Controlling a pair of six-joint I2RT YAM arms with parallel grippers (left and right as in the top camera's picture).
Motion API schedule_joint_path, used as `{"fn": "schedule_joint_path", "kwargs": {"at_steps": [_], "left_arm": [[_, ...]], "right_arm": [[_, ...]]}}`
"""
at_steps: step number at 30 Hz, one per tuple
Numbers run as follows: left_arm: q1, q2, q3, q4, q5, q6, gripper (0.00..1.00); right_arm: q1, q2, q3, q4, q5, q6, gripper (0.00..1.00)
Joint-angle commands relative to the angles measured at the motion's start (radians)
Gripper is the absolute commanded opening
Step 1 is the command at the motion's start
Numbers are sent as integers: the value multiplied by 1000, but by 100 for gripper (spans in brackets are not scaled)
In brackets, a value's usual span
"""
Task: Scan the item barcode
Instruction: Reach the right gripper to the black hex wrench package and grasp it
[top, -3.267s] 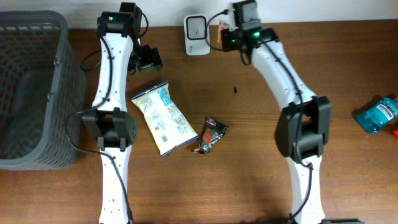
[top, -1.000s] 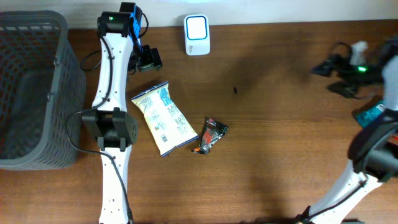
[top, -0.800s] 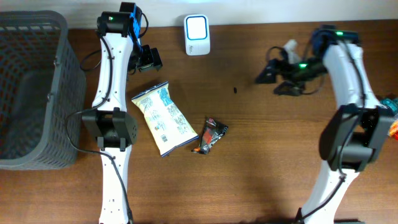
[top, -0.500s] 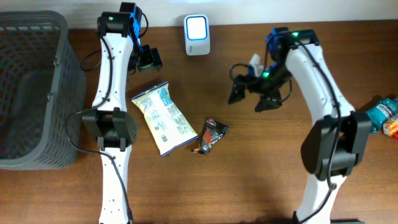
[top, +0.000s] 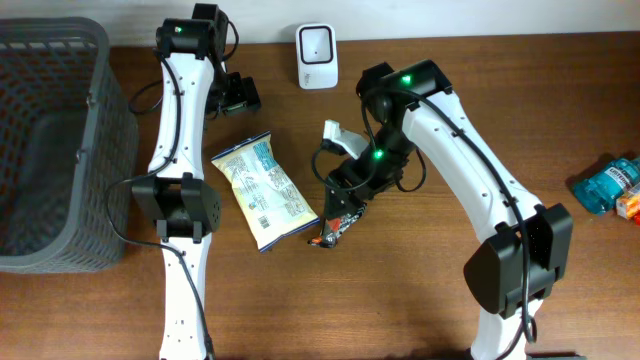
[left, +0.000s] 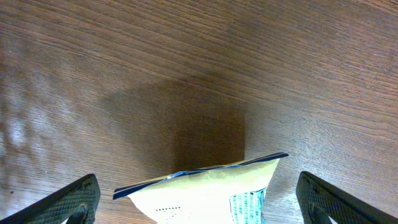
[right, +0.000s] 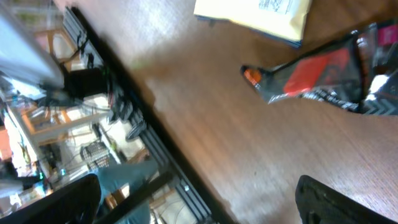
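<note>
A white scanner stands at the table's back edge. A pale yellow and blue snack bag lies flat left of centre; its top edge shows in the left wrist view. A small black and red packet lies just right of the bag, and it also appears in the right wrist view. My right gripper hovers open high over the packet's far end, nothing between its fingers. My left gripper hangs open behind the bag, its fingers wide either side of the bag's top.
A dark grey mesh basket fills the left end of the table. A blue bottle lies at the far right edge with an orange item beside it. The table's front edge and a frame below it show in the right wrist view.
My right arm has swung from the far right of the table leftward to above the black and red packet, staying open. The left arm, bag and packet have not moved.
</note>
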Motion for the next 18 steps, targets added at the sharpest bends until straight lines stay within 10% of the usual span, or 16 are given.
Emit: {"fn": "schedule_joint_path", "kwargs": {"at_steps": [1,5,18], "left_arm": [[2,-8,14,-2,-4,-9,99],[2,-8,14,-1,-4,-9,99],[2,-8,14,-2,-4,-9,99]], "right_arm": [[5,-15,-18,82,95,304,99],[14,-15,-89,180,386,778,99],[111,-15,-267,364,446,1044,99]]}}
